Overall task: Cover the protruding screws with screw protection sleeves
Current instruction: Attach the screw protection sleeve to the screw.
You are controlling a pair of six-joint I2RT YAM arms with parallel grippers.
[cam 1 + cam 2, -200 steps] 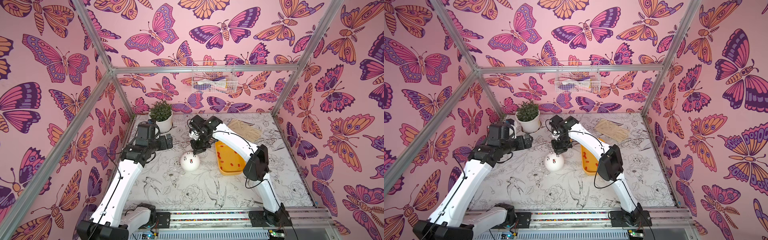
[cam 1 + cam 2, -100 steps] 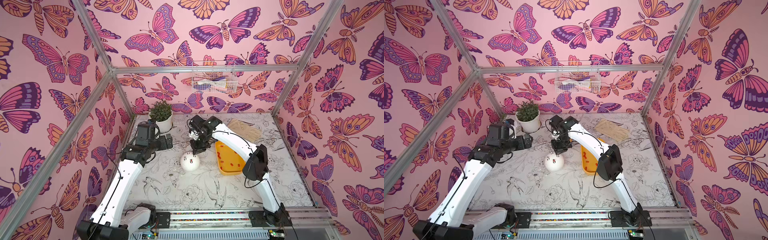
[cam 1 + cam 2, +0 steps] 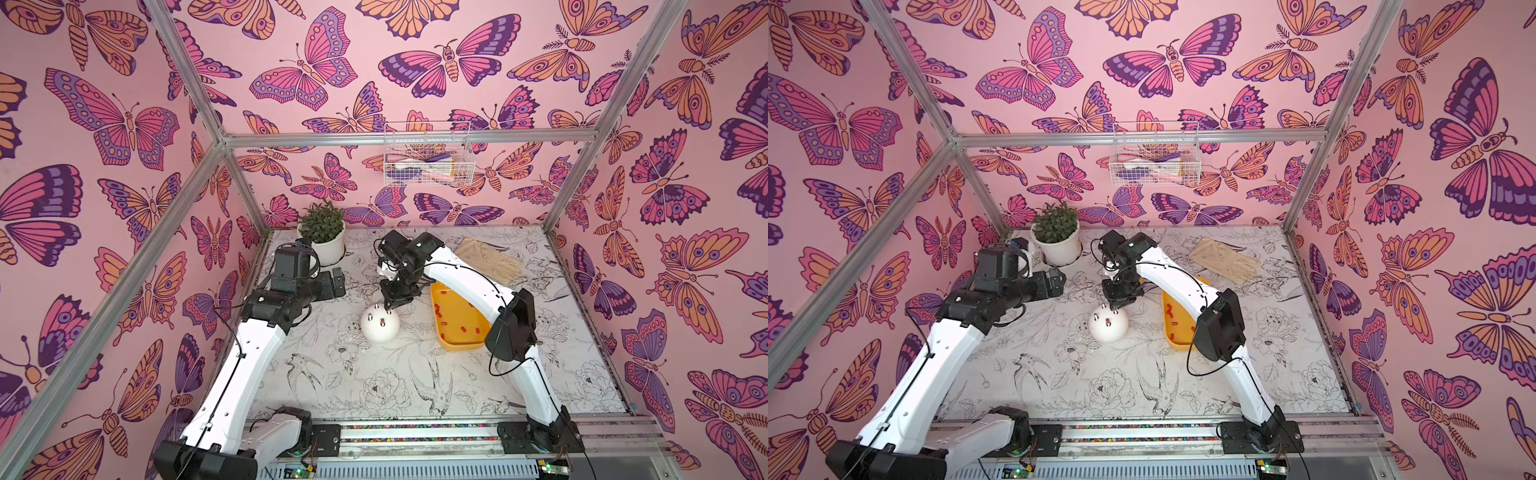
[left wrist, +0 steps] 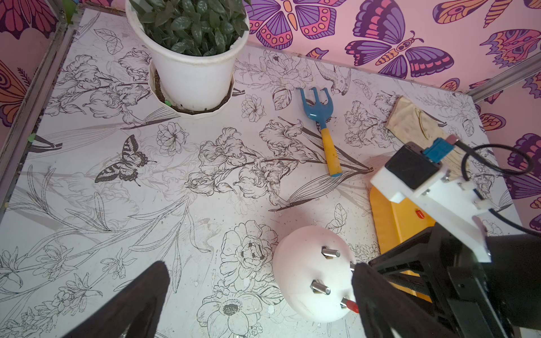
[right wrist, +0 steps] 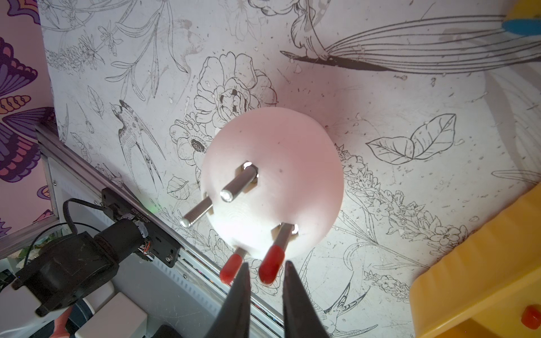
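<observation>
A white dome (image 3: 380,328) sits in the middle of the table (image 3: 332,395), just beside a yellow tray (image 3: 461,345). Four screws (image 5: 237,183) stick up out of the dome. Two are bare and shiny. Two have little red sleeves (image 5: 231,267) on their tips. More red sleeves lie loose in the tray. The right gripper (image 5: 267,262) hangs right over the dome. Its two fingers are a little bit apart, one on each side of a capped screw. I can't tell if they touch the cap. The left gripper (image 4: 260,264) hangs off to one side of the dome, wide open, with nothing in it.
</observation>
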